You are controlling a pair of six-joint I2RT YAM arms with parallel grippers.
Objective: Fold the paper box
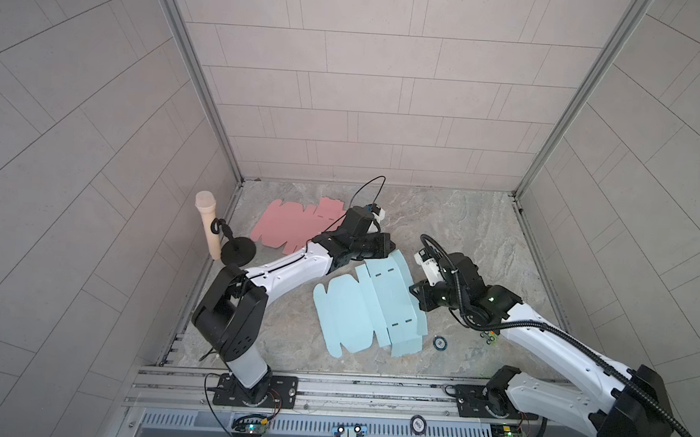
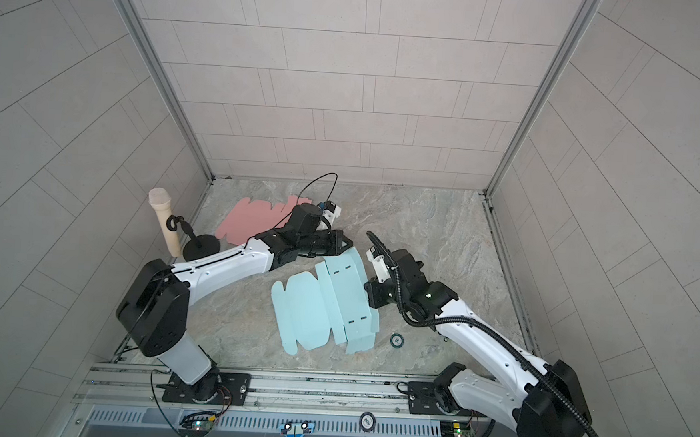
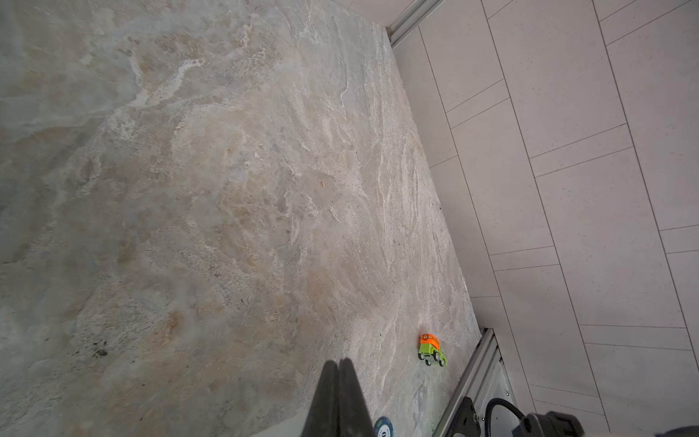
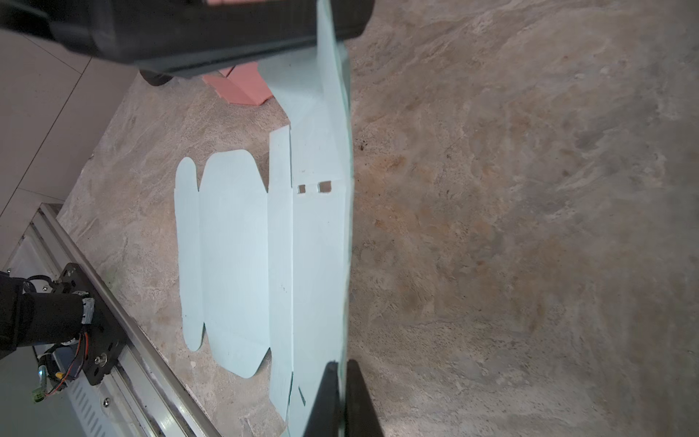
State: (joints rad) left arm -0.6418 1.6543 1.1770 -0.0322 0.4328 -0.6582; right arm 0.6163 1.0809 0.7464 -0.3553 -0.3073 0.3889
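Observation:
The paper box (image 1: pixel 359 307) is a light blue flat cut-out lying on the stone table in both top views, with its right-hand panel lifted off the surface. My right gripper (image 4: pixel 342 365) is shut on that raised right edge (image 4: pixel 340 227), at the sheet's mid-right (image 1: pixel 412 290). My left gripper (image 1: pixel 391 247) is at the sheet's far corner. Its fingers (image 3: pixel 339 363) are pressed together with no paper showing between the tips. Only a pale strip shows beside their base, so I cannot tell whether it touches the sheet.
A pink flat cut-out (image 1: pixel 294 224) lies at the back left, partly under the left arm. A beige cylinder on a black stand (image 1: pixel 208 227) is by the left wall. A small round disc (image 1: pixel 440 342) and a green-orange toy car (image 3: pixel 431 350) sit near the right arm.

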